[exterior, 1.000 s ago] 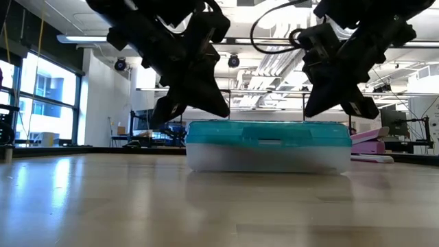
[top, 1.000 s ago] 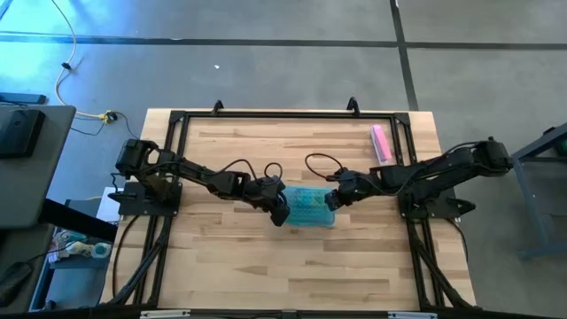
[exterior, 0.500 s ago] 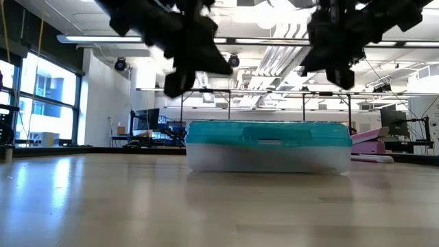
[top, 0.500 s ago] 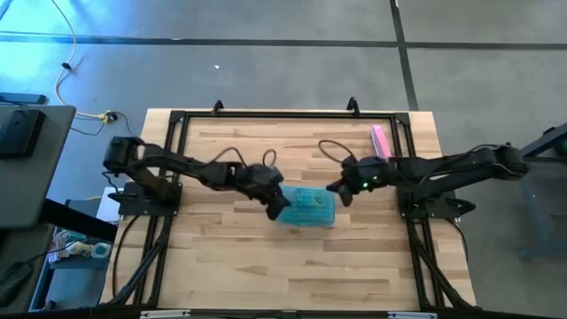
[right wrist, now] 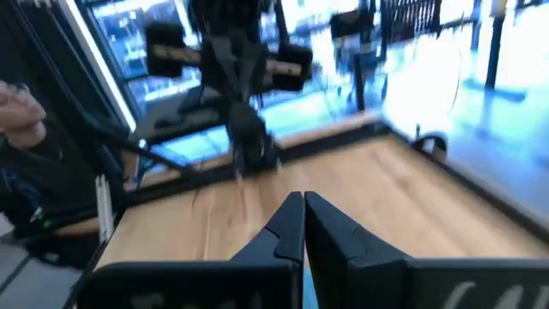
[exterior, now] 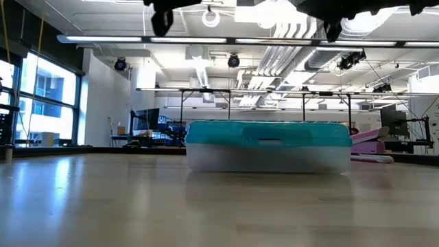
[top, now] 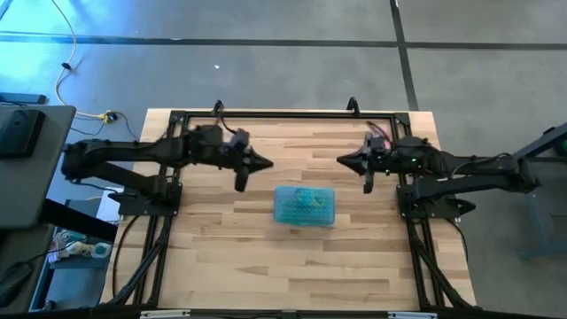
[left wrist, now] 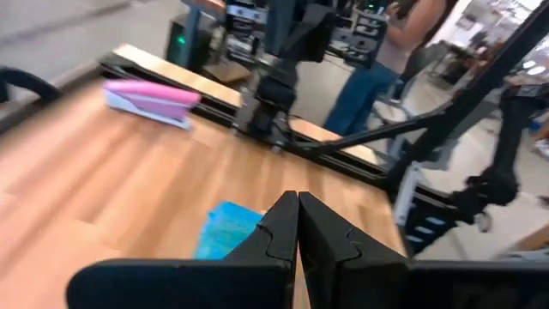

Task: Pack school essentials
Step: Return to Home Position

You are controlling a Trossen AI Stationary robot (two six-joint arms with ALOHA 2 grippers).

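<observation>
the table [top: 230, 257] is a light wood top bounded by a black frame [top: 283, 115] on its far edge and both sides. the left arm [top: 133, 155] reaches in from the left side and the right arm [top: 469, 167] from the right side; both are held above the far half of the table, pointing toward each other and well apart. a person [left wrist: 377, 77] stands in the room beyond the table, seen in the left wrist view. the box [top: 304, 206] rests flat near the table centre, between the two arms and nearer the front than either, with its teal lid seated on the clear base [exterior: 267, 145]; neither arm touches it. the stationery does not show in any view: the shut lid hides the contents, so its place cannot be confirmed. the pink block [exterior: 367, 140] lies on the table behind the box toward the right side, close to the frame [left wrist: 150, 97]. the left gripper [top: 261, 162] is high over the table, clear of the box, its fingers [left wrist: 279, 232] pressed together with nothing between them. the right gripper [top: 345, 160] is likewise high, its fingers [right wrist: 287, 227] closed against each other and empty
</observation>
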